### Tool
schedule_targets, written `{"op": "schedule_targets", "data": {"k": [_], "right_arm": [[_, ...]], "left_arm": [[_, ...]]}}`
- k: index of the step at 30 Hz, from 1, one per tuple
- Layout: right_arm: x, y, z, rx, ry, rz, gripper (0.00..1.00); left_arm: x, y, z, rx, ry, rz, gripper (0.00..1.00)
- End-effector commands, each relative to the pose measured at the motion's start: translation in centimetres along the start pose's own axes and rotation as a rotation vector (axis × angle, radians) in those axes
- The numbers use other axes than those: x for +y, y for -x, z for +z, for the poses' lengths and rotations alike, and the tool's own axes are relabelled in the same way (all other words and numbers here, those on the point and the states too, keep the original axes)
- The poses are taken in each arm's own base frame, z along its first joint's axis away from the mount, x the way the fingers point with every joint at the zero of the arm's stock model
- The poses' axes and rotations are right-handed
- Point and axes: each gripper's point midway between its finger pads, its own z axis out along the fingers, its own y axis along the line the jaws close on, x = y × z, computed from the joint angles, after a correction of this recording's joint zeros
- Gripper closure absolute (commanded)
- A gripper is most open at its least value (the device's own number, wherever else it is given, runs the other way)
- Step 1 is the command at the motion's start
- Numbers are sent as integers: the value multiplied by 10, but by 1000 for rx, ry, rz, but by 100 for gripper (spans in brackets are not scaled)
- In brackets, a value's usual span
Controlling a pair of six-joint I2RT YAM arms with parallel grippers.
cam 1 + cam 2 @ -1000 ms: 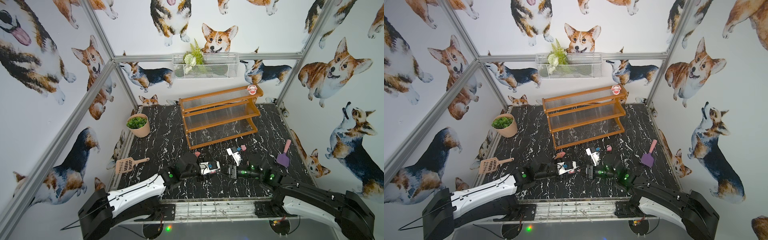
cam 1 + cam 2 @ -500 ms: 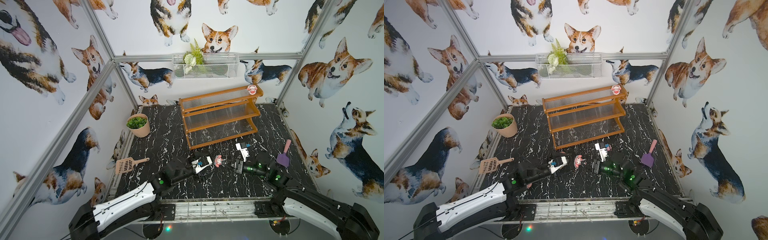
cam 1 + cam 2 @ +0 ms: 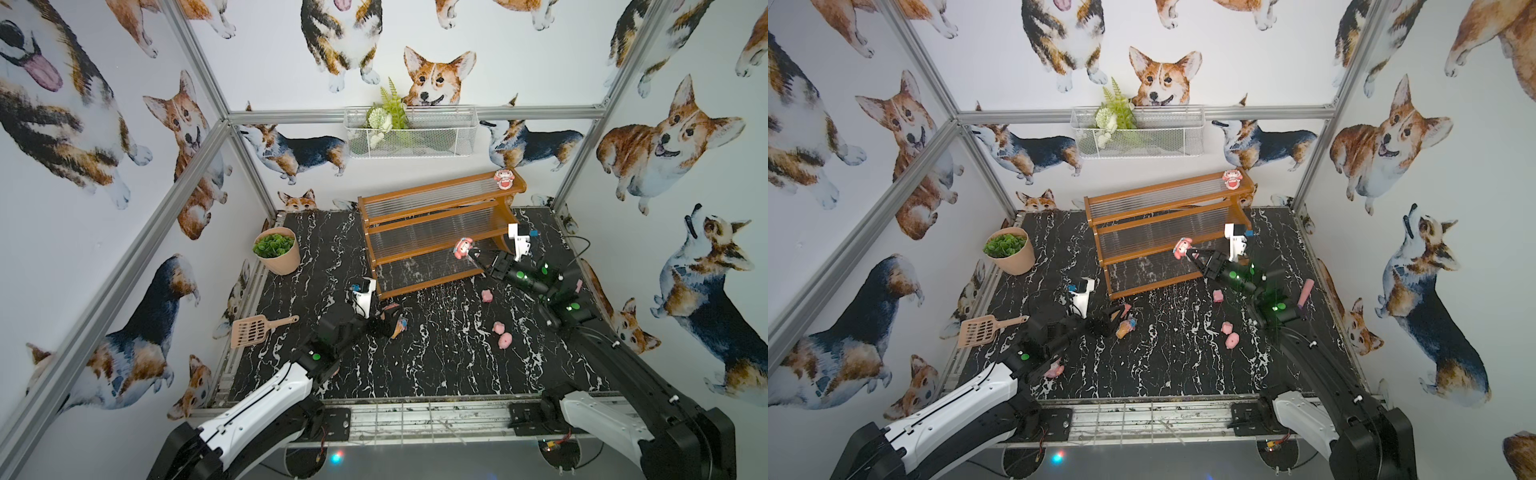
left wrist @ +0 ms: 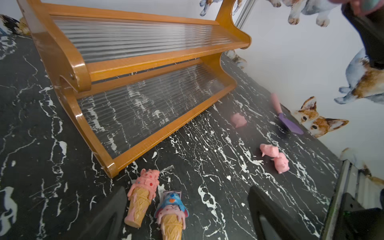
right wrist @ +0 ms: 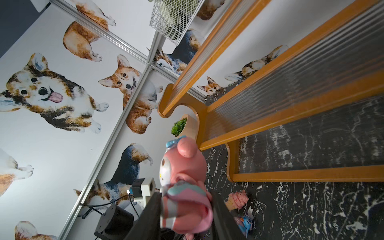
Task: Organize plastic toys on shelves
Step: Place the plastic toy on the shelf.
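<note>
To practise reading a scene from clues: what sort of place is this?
Likely a robot training booth: left arm and right arm mounted at the table edge, corgi-print walls on metal framing, small toys beside a shelf rack.

This is a robot test cell in a lab, not a home. A left arm (image 3: 266, 399) and a right arm (image 3: 602, 419) sit bolted to a metal rail (image 3: 415, 419) at the front of a marble-print tabletop (image 3: 415, 374). An aluminium frame (image 3: 199, 137) holding corgi-printed panels (image 3: 291, 54) boxes it in. Staged props stand about: plant (image 3: 277, 251), wire basket (image 3: 409, 139), rack (image 3: 432, 216), toys (image 3: 504, 341).
</note>
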Motion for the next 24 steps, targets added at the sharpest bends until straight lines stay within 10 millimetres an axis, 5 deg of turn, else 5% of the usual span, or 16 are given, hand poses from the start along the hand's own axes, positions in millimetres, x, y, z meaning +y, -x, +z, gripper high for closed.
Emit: {"op": "schedule_targets", "data": {"k": [1,12,24], "right_arm": [[0,42,29,-60,-45,17,67],[-27,125,77,-273,-214,97,67],[-54,130,103,-317,-528,115,65]], "left_arm": [[-8,8,-5,-42,-47,-55,5],[-8,12,-18,-79,-44,-18,5],[-8,13,-19,-88,-42,7,5]]}}
